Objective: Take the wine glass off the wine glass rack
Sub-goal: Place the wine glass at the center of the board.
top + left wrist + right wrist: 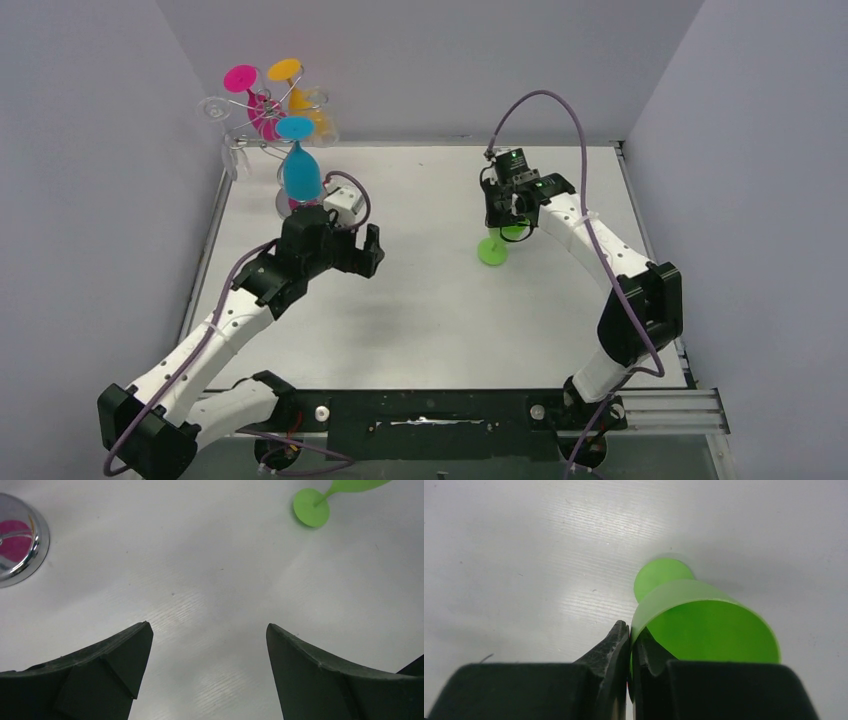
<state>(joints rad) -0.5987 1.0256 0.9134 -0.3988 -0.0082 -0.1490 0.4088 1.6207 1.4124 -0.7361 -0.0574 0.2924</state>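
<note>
The wine glass rack [262, 135], a thin silver wire stand, is at the back left; its round shiny base shows in the left wrist view [20, 540]. Pink [243, 80], yellow [287, 70] and blue [301, 170] wine glasses hang on it upside down. My right gripper [508, 222] is shut on the rim of a green wine glass [704, 625], one finger inside the bowl and one outside. The glass's foot [491, 251] is at the table; I cannot tell if it touches. It also shows in the left wrist view [312, 507]. My left gripper [209, 630] is open and empty, high over the table right of the rack base.
The white table [430, 320] is walled by grey panels at the back and both sides. A clear glass [213, 108] hangs on the rack's left arm. The two arm bases are at the near edge.
</note>
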